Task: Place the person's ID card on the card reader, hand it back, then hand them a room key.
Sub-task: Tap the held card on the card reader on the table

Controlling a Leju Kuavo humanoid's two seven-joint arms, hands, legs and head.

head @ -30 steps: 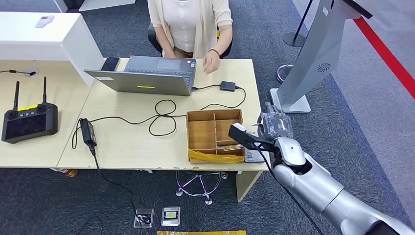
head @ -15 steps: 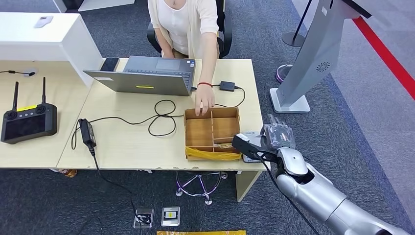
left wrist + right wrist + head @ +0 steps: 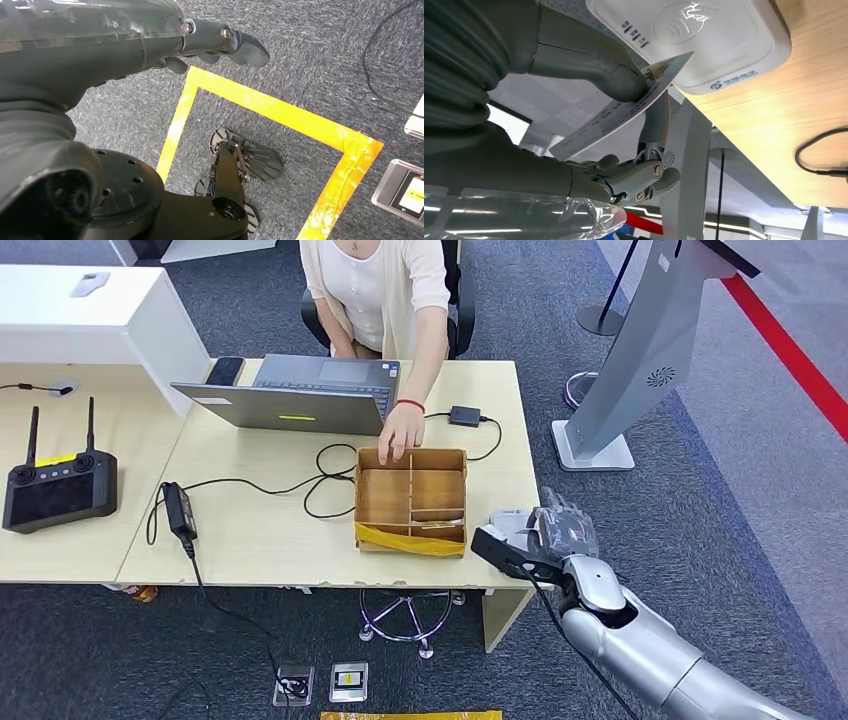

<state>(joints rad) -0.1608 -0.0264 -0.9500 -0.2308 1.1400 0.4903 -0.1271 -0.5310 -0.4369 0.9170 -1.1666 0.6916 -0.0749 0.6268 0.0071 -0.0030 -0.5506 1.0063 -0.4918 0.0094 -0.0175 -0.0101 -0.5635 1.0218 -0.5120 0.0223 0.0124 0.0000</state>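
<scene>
ID card [image 3: 624,114] is pinched in the right hand's [image 3: 574,120] fingers beside the card reader [image 3: 704,40] at the worktop's [image 3: 260,530] 4 o'clock corner; next, lay it flat.

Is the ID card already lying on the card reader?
Not yet. The right hand pinches the ID card tilted, at the card reader's edge.

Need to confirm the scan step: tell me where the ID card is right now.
The ID card is pinched in the right hand just off the table's right end, its corner over the white card reader, right of the cardboard box.
</scene>
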